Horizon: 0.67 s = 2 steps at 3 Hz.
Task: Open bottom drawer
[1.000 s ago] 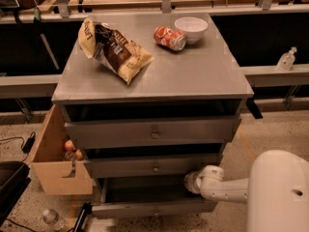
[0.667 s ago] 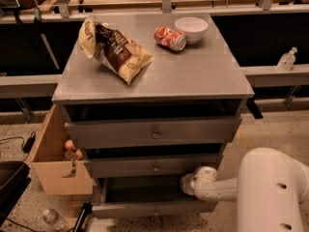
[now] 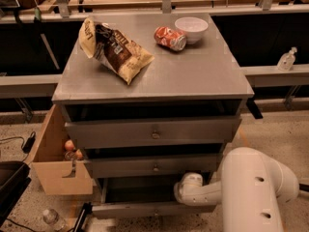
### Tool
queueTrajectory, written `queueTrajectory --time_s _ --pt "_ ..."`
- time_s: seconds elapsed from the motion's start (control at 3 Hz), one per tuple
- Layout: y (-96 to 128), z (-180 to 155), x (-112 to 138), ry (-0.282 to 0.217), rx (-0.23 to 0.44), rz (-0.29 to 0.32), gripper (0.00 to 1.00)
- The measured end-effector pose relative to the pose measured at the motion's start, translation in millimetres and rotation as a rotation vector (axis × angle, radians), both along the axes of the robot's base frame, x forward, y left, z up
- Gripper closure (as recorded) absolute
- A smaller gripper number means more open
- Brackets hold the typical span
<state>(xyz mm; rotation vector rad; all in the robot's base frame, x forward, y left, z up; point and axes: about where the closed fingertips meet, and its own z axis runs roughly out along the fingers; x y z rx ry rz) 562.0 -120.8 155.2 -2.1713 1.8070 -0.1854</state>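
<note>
At the far left of the frame, an open cardboard box stands on the floor, touching the left side of a grey three-drawer cabinet. On the cabinet top lie a crumpled chip bag, a red soda can on its side and, just beside the can, a white bowl.

Below the top, three grey drawer fronts step down toward the bottom edge of the frame. The bottom drawer is the lowest and narrowest. Its front panel runs left to right across the lower centre of the frame. It sits forward of the middle drawer, with a dark gap showing behind the panel, so it appears to be pulled out part of the way already.

Right of the panel's centre, the gripper hangs over that dark gap, just above and behind the top edge of the front panel. The white robot arm behind it comes in from the lower right corner. The tip of the gripper is hidden, so it is not possible to tell whether it is grasping the panel or free of it.

The drawer's long axis lies across the frame, while its travel runs toward the bottom edge. Judging from this, the coming move depends on a straight pull toward the bottom edge from a hold on the right half of the panel. Because that hold is off-centre, the drawer may skew as it slides.
</note>
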Motion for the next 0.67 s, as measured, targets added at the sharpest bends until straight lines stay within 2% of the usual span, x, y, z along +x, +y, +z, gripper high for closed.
queueTrajectory --time_s 0.33,0.67 --pt "2.0 0.4 -8.8 0.013 -0.020 -0.012 1.00" --pt "-1.3 5.0 -30.4 0.046 -0.044 -0.034 1.00"
